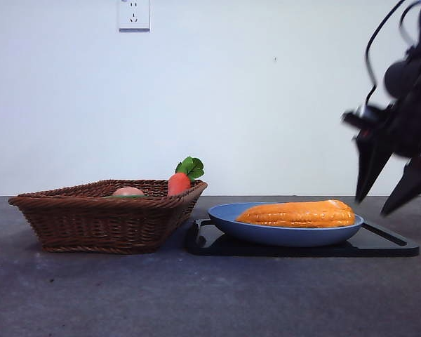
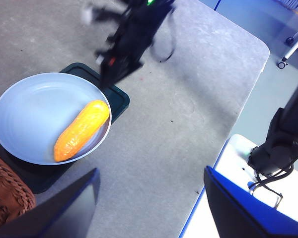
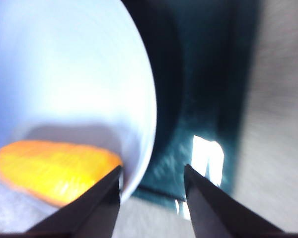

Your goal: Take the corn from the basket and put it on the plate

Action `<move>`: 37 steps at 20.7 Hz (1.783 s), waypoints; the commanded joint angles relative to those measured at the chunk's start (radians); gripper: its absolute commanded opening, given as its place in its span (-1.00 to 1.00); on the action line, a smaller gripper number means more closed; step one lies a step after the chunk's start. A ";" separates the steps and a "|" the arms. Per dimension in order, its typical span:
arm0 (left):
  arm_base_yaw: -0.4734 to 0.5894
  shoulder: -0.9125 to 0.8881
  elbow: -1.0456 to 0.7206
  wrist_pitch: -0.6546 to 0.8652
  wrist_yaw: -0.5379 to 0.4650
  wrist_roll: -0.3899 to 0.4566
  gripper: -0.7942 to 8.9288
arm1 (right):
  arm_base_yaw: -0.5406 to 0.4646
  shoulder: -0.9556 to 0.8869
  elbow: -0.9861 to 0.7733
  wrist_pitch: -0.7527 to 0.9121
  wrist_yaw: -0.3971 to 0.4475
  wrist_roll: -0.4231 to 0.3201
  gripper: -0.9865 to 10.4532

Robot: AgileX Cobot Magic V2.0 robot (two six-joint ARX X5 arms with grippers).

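The corn [image 1: 297,213] lies on the blue plate [image 1: 281,234]. Above its right rim the right gripper [image 1: 391,202] hangs, jaws spread, empty. No writing is readable.

There is one corn [image 1: 298,213], one plate [image 1: 281,234], one basket [image 1: 105,223], one black tray [image 1: 379,246], one red vegetable [image 1: 178,183], one pinkish round item [image 1: 128,191].

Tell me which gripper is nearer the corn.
Right. The right gripper hangs open just above the plate's rim, beside the corn, touching nothing. The left gripper waits open, farther away and high over the table.
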 commanded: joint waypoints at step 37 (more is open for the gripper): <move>0.024 0.004 0.024 0.008 -0.017 0.008 -0.82 | 0.244 -1.161 -0.110 -0.496 0.079 -0.087 -0.83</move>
